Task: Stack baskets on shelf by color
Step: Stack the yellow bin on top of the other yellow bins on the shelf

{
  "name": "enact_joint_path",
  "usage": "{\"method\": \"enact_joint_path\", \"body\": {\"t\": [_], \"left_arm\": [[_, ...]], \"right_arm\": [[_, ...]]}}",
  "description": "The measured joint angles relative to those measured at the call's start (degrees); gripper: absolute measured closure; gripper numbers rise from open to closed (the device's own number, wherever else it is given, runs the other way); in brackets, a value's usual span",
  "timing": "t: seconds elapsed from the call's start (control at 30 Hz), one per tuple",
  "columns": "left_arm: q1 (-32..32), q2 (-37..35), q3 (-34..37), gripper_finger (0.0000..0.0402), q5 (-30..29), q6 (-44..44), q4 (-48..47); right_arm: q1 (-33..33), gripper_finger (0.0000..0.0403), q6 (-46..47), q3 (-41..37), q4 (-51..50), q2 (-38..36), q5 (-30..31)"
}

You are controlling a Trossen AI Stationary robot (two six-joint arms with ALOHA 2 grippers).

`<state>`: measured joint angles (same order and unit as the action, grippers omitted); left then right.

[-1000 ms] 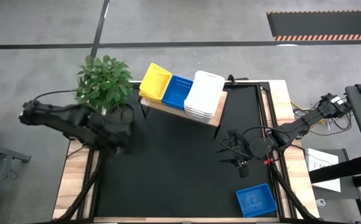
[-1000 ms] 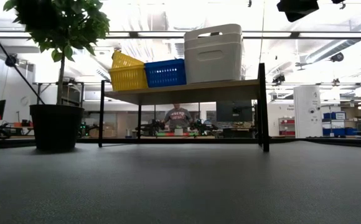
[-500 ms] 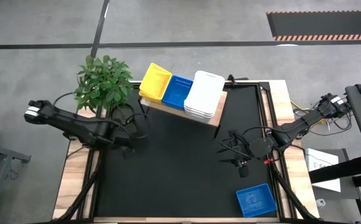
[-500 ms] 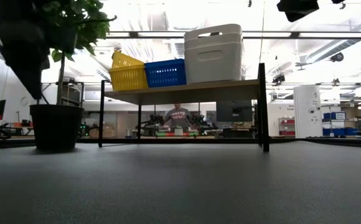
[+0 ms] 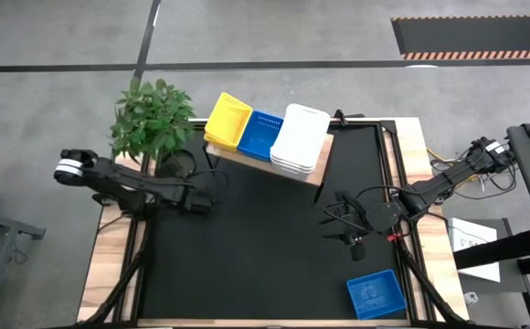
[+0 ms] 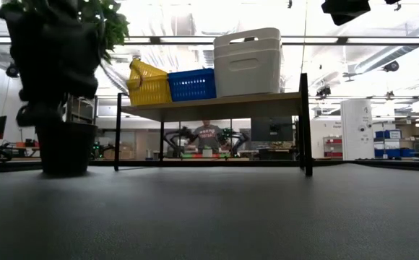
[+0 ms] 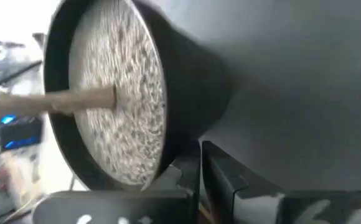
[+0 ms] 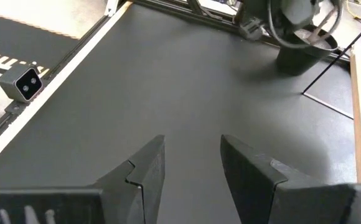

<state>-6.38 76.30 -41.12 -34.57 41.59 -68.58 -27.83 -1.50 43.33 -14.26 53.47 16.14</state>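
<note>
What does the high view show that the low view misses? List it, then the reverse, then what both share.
Only the high view: a loose blue basket at the table's near right corner, the open right end effector over the black table, and the white baskets as a stack.
Only the low view: a person in the room behind.
Both: the shelf's dark legs, the yellow baskets, the blue baskets on the shelf, the potted plant, and the shut left end effector.

Shelf (image 5: pixel 312 175) (full) and plant (image 5: pixel 152 119) crowd back edge.
</note>
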Motion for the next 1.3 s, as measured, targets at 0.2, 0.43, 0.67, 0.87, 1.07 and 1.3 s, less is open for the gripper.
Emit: {"method": "enact_joint_path", "body": {"t": [0.2,0.43,0.67,0.87,1.07,1.3], "left_arm": [[4.9,3.2,3.1,0.0402,-0.9,-0.1,0.0],[11.3,4.7,2.9,0.0402,-2.2,1.2,0.6],[18.9,5.7,2.8,0.0402,-5.9,4.1,-0.3],[20.5,4.7,1.6,0.0402,-0.6,0.9,-1.2],[15.3,2.2,-3.5,0.0401,23.2,-1.9,-4.3],[1.5,-7.1,-10.5,0.0401,33.7,-1.2,1.1]], "right_arm": [[0.0,0.0253,0.0,0.0,0.0,0.0,0.0],[0.0,0.0251,0.0,0.0,0.0,0.0,0.4],[0.0,0.0254,-0.1,0.0,0.0,0.0,0.4],[0.0,0.0247,-0.1,0.0,0.0,0.0,0.4],[0.0,0.0252,2.0,0.0,-0.4,0.0,0.4],[0.0,0.0252,8.5,-1.2,-0.4,0.2,-0.1]]}}
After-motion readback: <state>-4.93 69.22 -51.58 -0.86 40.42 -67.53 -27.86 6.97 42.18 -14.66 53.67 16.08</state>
